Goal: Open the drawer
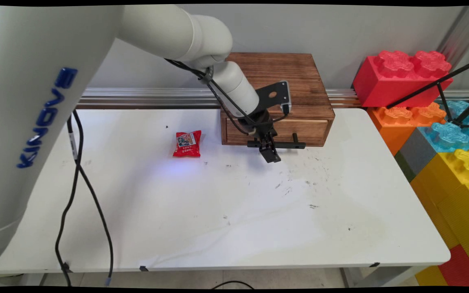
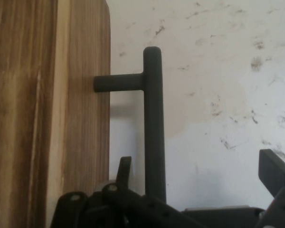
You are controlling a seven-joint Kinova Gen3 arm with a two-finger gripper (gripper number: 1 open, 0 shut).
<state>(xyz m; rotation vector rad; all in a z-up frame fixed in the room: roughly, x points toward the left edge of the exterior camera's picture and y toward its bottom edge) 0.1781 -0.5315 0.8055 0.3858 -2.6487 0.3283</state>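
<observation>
Black two-finger gripper [image 1: 272, 156], fingers spread apart, straddles the black metal bar handle [image 2: 153, 123] of the closed drawer in the brown wooden box [image 1: 295, 81] at the table's back edge; rigid handle, probably best gripped mid-bar.

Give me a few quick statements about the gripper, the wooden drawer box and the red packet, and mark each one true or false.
1. The gripper is at the black bar handle of the wooden drawer box. True.
2. The red snack packet lies on top of the wooden box. False: it lies on the white table, apart from the box.
3. In the hand view the handle stands between the two fingers, one on each side. True.
4. The drawer is pulled far out. False: its front sits about flush with the box.
5. Large toy bricks are stacked at the picture's left. False: they stand at its right.
</observation>
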